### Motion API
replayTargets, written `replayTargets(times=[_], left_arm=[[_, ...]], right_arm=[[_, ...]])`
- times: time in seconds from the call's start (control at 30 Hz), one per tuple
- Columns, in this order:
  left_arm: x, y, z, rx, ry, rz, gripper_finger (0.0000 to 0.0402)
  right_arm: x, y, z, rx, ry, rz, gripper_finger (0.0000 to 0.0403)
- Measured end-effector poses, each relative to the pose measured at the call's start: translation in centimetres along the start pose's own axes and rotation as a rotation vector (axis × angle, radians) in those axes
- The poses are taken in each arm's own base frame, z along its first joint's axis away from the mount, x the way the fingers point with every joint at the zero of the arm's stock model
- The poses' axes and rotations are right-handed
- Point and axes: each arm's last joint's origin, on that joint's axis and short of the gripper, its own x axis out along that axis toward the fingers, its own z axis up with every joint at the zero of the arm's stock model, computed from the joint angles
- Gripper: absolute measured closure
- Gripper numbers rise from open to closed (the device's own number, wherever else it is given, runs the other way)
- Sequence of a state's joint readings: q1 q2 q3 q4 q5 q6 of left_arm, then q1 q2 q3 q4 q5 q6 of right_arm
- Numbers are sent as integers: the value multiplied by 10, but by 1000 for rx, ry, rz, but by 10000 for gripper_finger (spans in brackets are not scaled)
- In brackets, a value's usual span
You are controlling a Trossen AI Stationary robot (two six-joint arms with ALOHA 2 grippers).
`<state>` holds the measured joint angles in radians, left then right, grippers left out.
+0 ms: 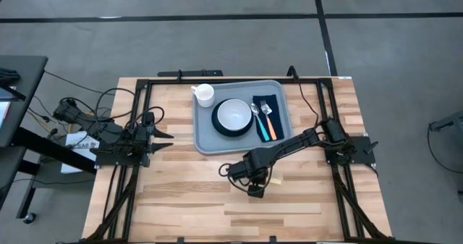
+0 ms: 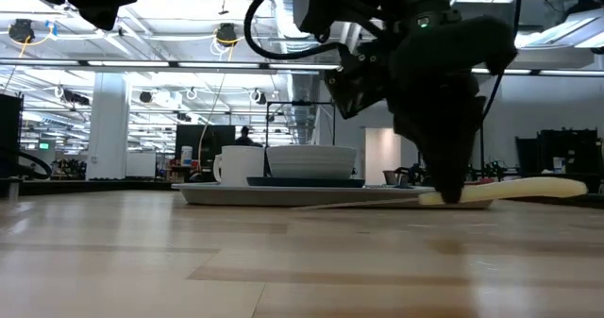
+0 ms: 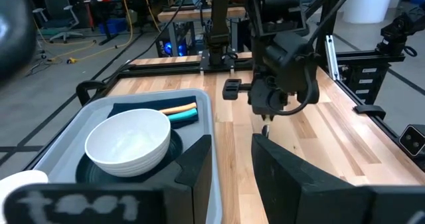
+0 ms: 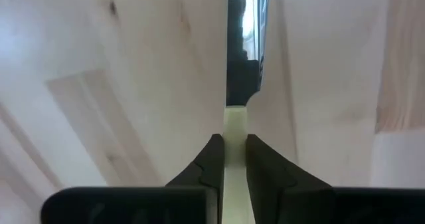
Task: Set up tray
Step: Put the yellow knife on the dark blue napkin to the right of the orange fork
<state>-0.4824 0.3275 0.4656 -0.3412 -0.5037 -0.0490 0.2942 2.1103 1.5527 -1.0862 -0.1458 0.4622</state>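
High view: the tray (image 1: 242, 144) is sat toward the far middle of the surface (image 1: 181, 200), already loaded with a white mug (image 1: 205, 94), a white bowl (image 1: 234, 114) on a dark plate (image 1: 222, 129), and a spoon (image 1: 256, 113) and fork (image 1: 267, 114) laid on a dark napkin (image 1: 273, 99). The right gripper (image 1: 255, 191) is reached down just in front of the tray, presumably because the last piece was left out there. The left gripper (image 1: 165, 137) is parked beside the tray's left edge.

Low view: a pale-handled knife (image 2: 510, 191) is seen just above the wood, pinched in the right gripper.

Left wrist view: the left jaws are held partly apart, nothing between them, probably just waiting.

Right wrist view: the right jaws are closed around the cream handle so the knife can be lifted, most likely.
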Motion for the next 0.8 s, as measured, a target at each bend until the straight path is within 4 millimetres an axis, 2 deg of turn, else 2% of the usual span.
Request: replayTargets(times=[0.6, 0.8], left_arm=[[0, 0, 0, 0, 0, 0, 305], [0, 0, 0, 0, 0, 0, 305]], right_arm=[[1, 13, -18, -36, 92, -36, 375], [-17, 14, -27, -17, 71, -43, 375]])
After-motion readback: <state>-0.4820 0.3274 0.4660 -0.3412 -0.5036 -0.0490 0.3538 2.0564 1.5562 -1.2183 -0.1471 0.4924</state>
